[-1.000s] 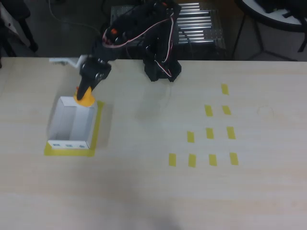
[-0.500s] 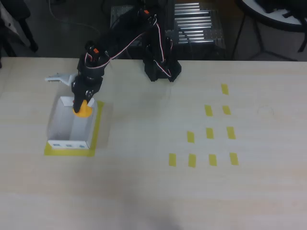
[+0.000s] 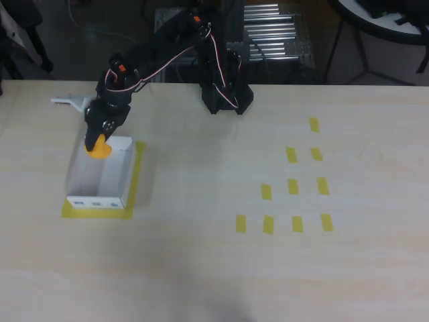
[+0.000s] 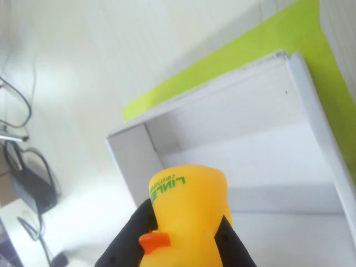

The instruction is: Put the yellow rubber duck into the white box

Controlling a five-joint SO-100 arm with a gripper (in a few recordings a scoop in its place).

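At the bottom of the wrist view, the duck (image 4: 186,217) is clamped between the black fingers (image 4: 125,242) of the gripper (image 4: 183,247), which are closed narrowly against its sides. Behind it, the open box (image 4: 311,111) is seen on yellow tape (image 4: 233,61). In the overhead view, the duck (image 3: 99,147) is held over the box's (image 3: 100,176) upper-left corner.

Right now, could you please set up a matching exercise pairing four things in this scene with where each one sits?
Things:
1. small yellow rubber duck
2. open-top white cardboard box
3. small yellow tape rectangles
4. black arm base

Places:
A. at the table's far edge
B. on a yellow tape patch
C. between the black fingers, over the box's far end
D. on the table's right half in the overhead view

Pairs: 1-C, 2-B, 3-D, 4-A
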